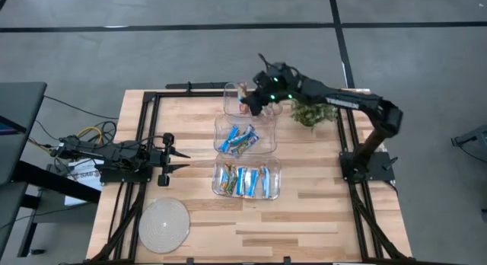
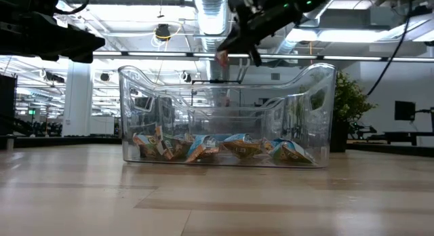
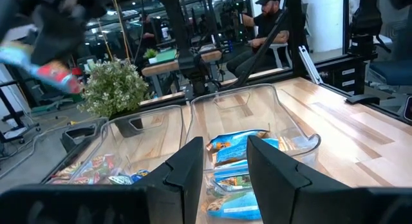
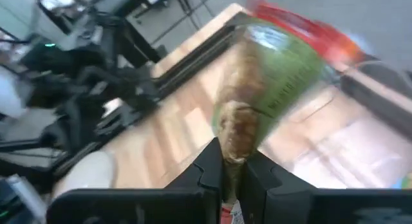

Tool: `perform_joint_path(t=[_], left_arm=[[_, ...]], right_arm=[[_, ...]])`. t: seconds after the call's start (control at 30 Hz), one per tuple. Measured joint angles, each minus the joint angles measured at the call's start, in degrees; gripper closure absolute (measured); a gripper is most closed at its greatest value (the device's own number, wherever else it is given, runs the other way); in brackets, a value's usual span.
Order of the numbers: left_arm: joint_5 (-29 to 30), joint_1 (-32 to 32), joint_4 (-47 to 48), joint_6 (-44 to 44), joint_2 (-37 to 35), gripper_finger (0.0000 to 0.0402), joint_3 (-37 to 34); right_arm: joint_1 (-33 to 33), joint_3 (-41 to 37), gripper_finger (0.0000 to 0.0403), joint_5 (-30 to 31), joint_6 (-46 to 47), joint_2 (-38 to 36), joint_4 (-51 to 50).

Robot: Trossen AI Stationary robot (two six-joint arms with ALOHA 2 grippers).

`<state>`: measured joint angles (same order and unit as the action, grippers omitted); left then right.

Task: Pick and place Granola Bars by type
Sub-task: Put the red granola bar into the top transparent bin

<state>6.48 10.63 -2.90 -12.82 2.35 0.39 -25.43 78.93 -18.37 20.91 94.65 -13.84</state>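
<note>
Three clear bins stand in a column mid-table. The near bin [image 1: 245, 180] holds several tan-brown and blue granola bars [image 2: 203, 148], and the middle bin [image 1: 245, 137] holds bright blue bars [image 1: 237, 139]. My right gripper [image 1: 253, 105] hovers above the far bin [image 1: 232, 97], shut on a red-green-orange bar [image 4: 270, 76], which also shows in the low view [image 2: 222, 57] and the left wrist view [image 3: 55, 74]. My left gripper [image 1: 179, 159] waits open near the table's left edge, pointing at the bins. My right gripper pinches the red-green-orange bar by one end [image 4: 233, 150] between its two fingers [image 4: 209, 166]. The rest of the bar sticks out ahead of the fingers. The bar is lifted clear, high above the far bin's rim.
A small potted plant [image 1: 312, 113] stands on the table's far right, close to the right arm. A round pale grey mat lies at the near left corner. People sit in the room beyond the table [image 3: 267, 24]. Bare wood lies to the right of the bins.
</note>
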Motion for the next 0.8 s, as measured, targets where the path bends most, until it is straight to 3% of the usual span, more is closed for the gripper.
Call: perform_joint_path(t=[0.4,0.8], left_arm=[[0.0,0.0,0.0,0.0,0.0,0.0287,0.0],[0.0,0.0,0.0,0.0,0.0,0.0287,0.0]], right_arm=[[-5.2,16.3,0.0383,-0.5,-3.4,12.5,-9.2],[-6.2,17.0,0.0385,5.6,-7.9,13.3,-16.3]])
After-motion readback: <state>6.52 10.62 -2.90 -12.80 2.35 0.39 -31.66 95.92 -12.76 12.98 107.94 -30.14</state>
